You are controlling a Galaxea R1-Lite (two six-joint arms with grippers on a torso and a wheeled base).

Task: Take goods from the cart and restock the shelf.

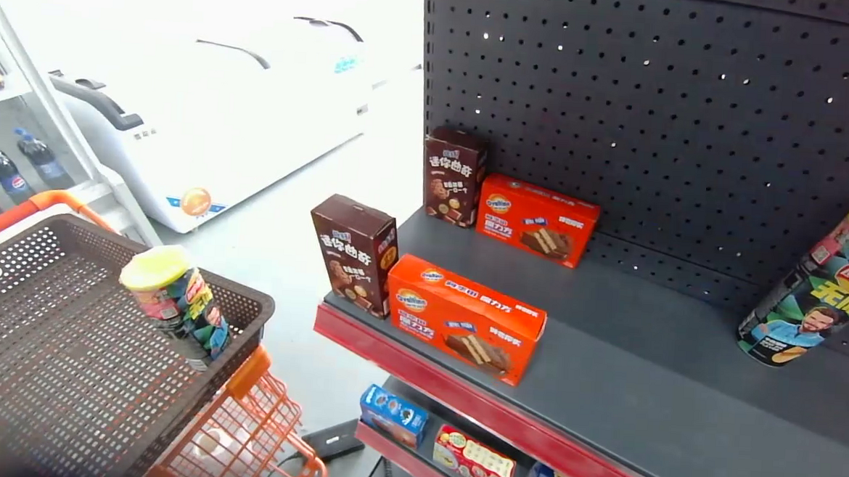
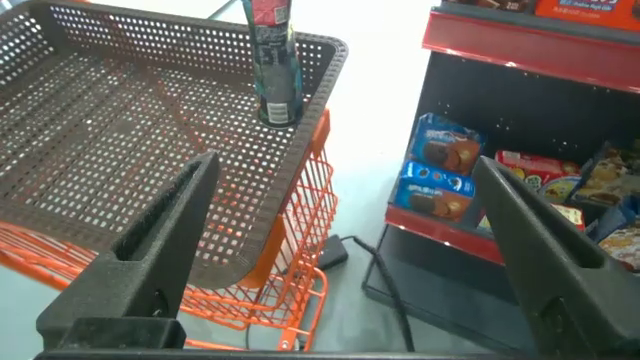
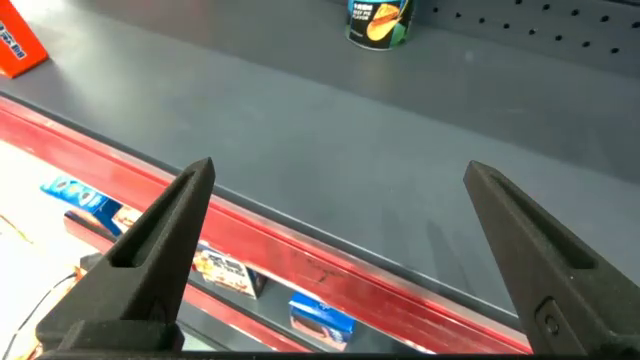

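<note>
Chip can (image 1: 174,305) stands upright in cart basket (image 1: 91,230), corner nearest shelf (image 1: 643,366). Left pincer (image 2: 345,170) released, above basket; right pincer (image 3: 340,172) released, over bare shelf board. Best: left approaches level, grips mid-body, lifts clear of rim. Head view shows yellow lid (image 1: 154,266); left wrist view crops it.

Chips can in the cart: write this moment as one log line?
chips can: upright in cart basket | left hand: open | right hand: open
</note>
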